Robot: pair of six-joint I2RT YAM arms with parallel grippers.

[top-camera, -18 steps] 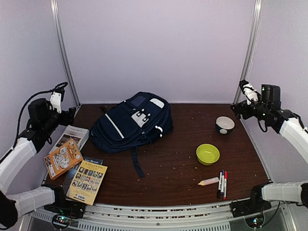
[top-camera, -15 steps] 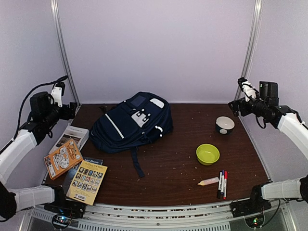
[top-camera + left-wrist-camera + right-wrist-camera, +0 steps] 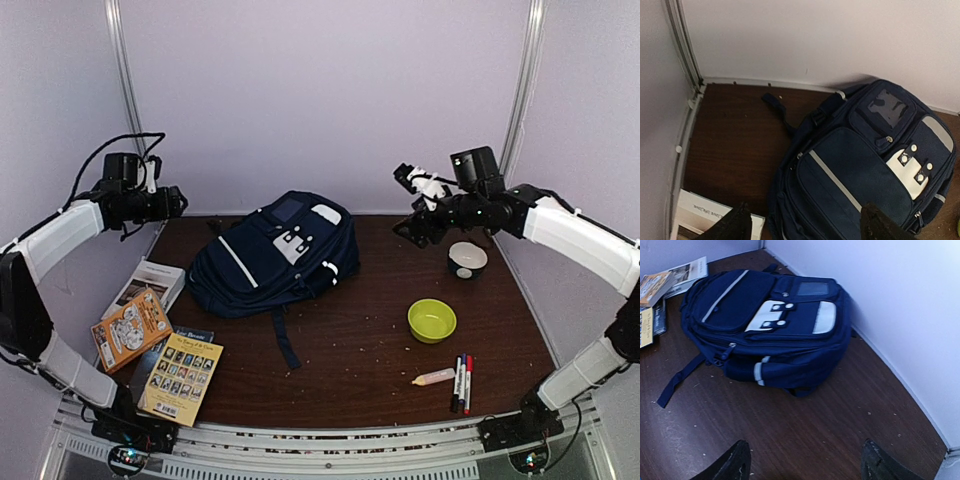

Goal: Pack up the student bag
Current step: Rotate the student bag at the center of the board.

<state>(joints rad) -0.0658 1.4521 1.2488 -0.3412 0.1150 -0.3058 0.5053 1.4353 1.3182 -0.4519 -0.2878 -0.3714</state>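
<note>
1. Toward the back of the brown table (image 3: 360, 350), left of its middle, lies the student bag (image 3: 275, 255); it rests flat with its front pockets facing up, the white stripe running slantwise across it and the white-grey patches near its top end, which points at the rear wall; one strap (image 3: 285, 345) trails from it over the wood toward the near edge.
2. Up at the rear left corner hangs the left gripper (image 3: 175, 203), above the table and apart from the bag; its wrist view shows the two fingertips (image 3: 735, 222) spread wide with nothing between them, and the bag (image 3: 860, 170) below.
3. Right of the bag, also raised, is the right gripper (image 3: 405, 202); its jaws are likewise wide and empty, the fingertips (image 3: 737, 460) far apart in its own view, with the bag (image 3: 770, 325) beyond them.
4. Along the left edge lie a white book (image 3: 150, 282), an orange book (image 3: 130, 328) and a yellow book (image 3: 182, 378), overlapping one another.
5. On the right side sit a dark bowl (image 3: 467, 259) near the back and a green bowl (image 3: 432, 320) nearer; close to the front edge lie some markers (image 3: 461, 381) side by side, with a small pale tube (image 3: 434, 377) just beside them.
</note>
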